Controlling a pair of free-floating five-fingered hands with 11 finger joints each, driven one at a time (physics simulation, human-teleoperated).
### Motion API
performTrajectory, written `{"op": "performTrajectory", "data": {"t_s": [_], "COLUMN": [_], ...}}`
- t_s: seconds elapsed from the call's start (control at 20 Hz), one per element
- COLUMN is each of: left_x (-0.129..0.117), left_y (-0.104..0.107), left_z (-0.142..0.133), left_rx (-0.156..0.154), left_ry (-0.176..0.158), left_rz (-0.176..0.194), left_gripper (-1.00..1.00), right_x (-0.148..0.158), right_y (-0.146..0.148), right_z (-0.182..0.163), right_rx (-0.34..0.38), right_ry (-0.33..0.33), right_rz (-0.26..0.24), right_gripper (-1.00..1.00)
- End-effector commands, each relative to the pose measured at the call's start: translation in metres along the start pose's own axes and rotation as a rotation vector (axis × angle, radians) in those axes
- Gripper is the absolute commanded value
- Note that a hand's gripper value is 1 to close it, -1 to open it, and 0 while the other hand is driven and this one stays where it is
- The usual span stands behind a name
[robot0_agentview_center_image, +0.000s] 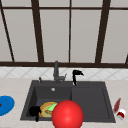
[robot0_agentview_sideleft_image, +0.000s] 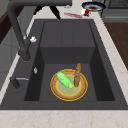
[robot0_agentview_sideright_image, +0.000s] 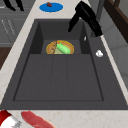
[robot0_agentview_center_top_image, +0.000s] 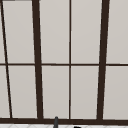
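Our left hand (robot0_agentview_center_image: 34, 110) hangs at the lower left of the front view, over the near left corner of the sink (robot0_agentview_center_image: 90, 100). We cannot tell how far open it is, and we see nothing in its hold. Just to its right in that view, on the floor of the deep basin, lies the plate (robot0_agentview_sideleft_image: 56, 93), a brown and yellow dish. It carries a green cucumber (robot0_agentview_sideleft_image: 64, 79) and, touching the cucumber's end, a breadstick (robot0_agentview_sideleft_image: 77, 75) that leans across the rim.

Whether the hand touches the plate we cannot make out. It looks just beside the rim, perhaps above it.

Any grip on that plate would, we judge, go best at the bare rim on the hand's own side. The plate should stay level, since both foods lie loose and could roll off. The basin wall is close, so the approach wants to be from above.

Our right hand (robot0_agentview_sideright_image: 86, 15) floats at the back rim of the sink, near the faucet (robot0_agentview_center_image: 56, 71), with fingers stretched, thumb apart and nothing held.

Farther out, a large red ball (robot0_agentview_center_image: 67, 115) fills the bottom centre of the front view. A blue plate (robot0_agentview_center_image: 5, 105) lies at far left on the counter and a red bottle (robot0_agentview_center_image: 117, 105) at far right, with the window (robot0_agentview_center_top_image: 53, 32) behind.
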Motion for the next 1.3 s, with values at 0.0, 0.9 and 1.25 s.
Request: {"op": "performTrajectory", "data": {"t_s": [0.0,0.9,1.25], "left_x": [0.0,0.0,0.0], "left_y": [0.0,0.0,0.0], "left_z": [0.0,0.0,0.0], "left_rx": [0.0,0.0,0.0], "left_ry": [0.0,0.0,0.0], "left_rz": [0.0,0.0,0.0], "left_gripper": [0.0,0.0,0.0], "right_x": [-0.014,-0.038,-0.041], "right_y": [0.004,0.042,0.043], "right_z": [0.004,0.019,0.018], "right_rx": [0.052,0.085,0.085], "right_ry": [-0.063,-0.135,-0.145], "right_rz": [-0.094,-0.102,-0.097], "right_gripper": [-1.0,-1.0,-1.0]}}
